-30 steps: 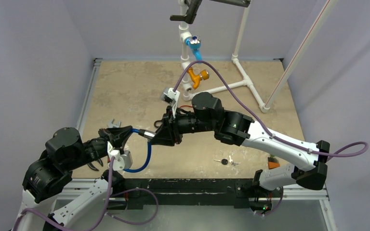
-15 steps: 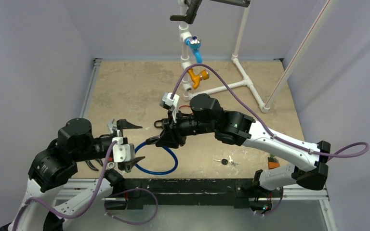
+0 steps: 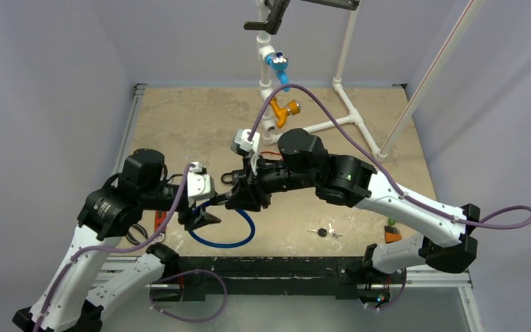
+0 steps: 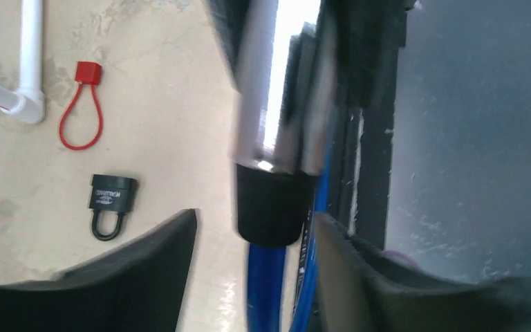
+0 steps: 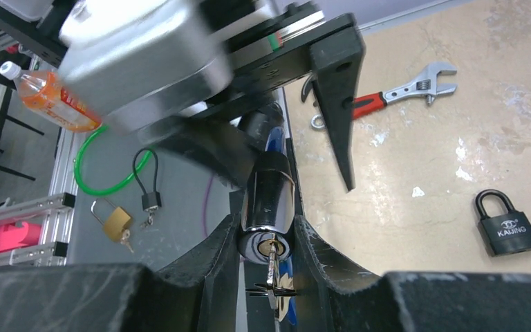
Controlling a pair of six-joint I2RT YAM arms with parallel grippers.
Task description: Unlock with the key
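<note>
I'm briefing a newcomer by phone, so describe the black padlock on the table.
On the beige table, find the white pipe frame; a red loop tag lies beside it. Next to that tag is the black padlock, all black with pale lettering, shackle closed.

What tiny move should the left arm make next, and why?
Probably close the left gripper on the lock, at its black end. Its open jaws straddle it; the right gripper holds the end with the key, so cannot turn it.
</note>
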